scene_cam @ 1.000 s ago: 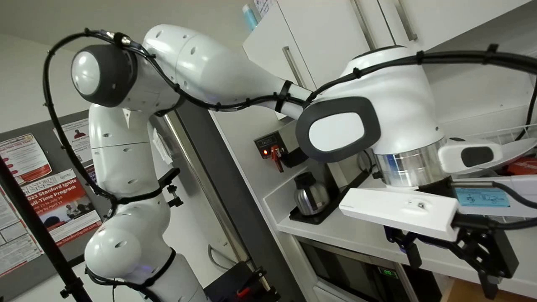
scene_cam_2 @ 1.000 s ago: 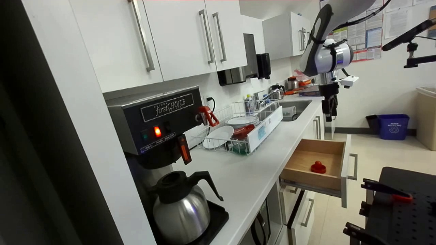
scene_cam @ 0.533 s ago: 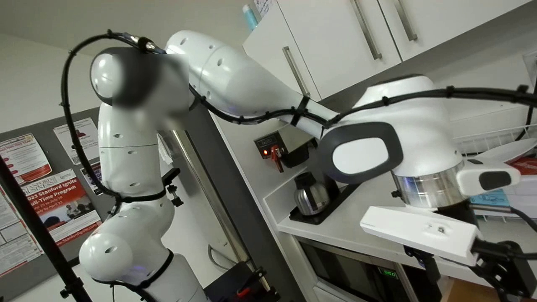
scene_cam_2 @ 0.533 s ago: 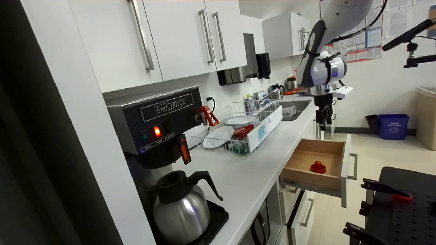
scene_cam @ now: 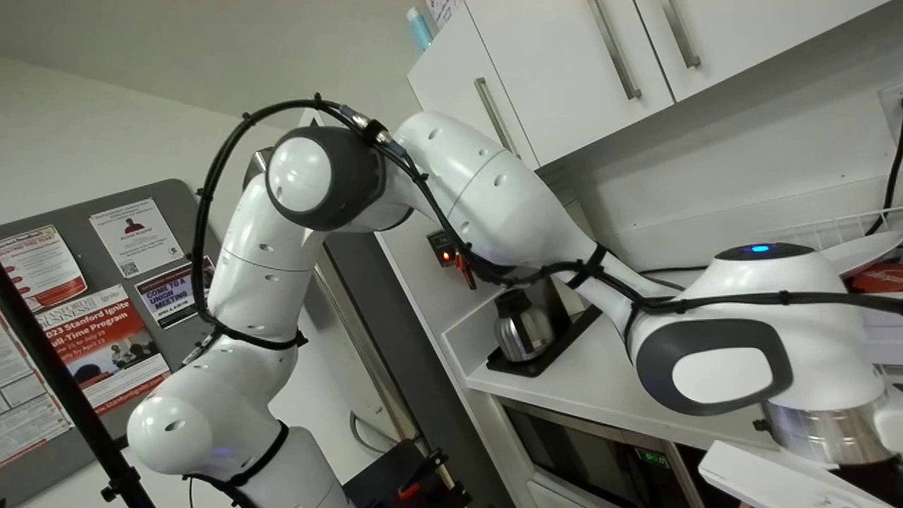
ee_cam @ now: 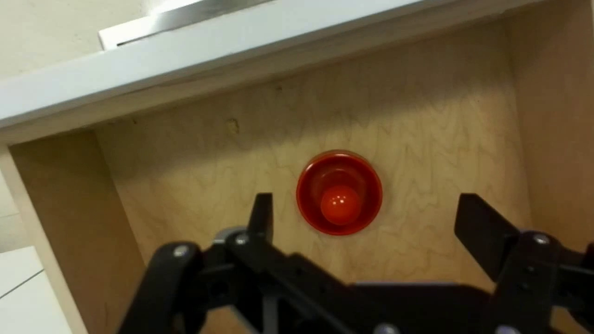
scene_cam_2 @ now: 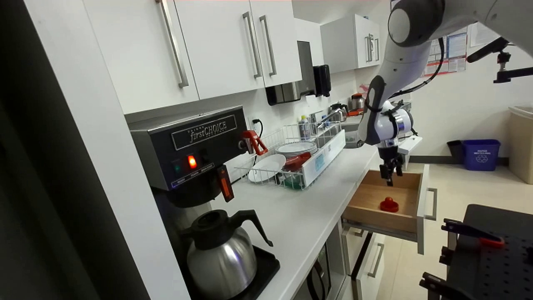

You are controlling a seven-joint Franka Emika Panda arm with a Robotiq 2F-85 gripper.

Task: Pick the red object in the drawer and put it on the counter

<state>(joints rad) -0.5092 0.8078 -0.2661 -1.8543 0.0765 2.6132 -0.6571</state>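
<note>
Hovers over the open wooden drawer [ee_cam: 427, 162] with fingers [ee_cam: 485, 232] spread wide, leaving a gap to the red air hockey mallet [ee_cam: 340, 204] lying knob-up inside.

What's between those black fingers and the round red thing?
Nothing: the wrist view shows only wooden drawer floor between the black fingers and round red thing.

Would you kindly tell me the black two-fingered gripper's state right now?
The black two-fingered gripper: open, holding nothing; the round red knobbed object lies ungrasped.

Wrist view looks down into drawer [ee_cam: 427, 153]; both exterior views share counter [scene_cam_2: 291, 212]
</note>
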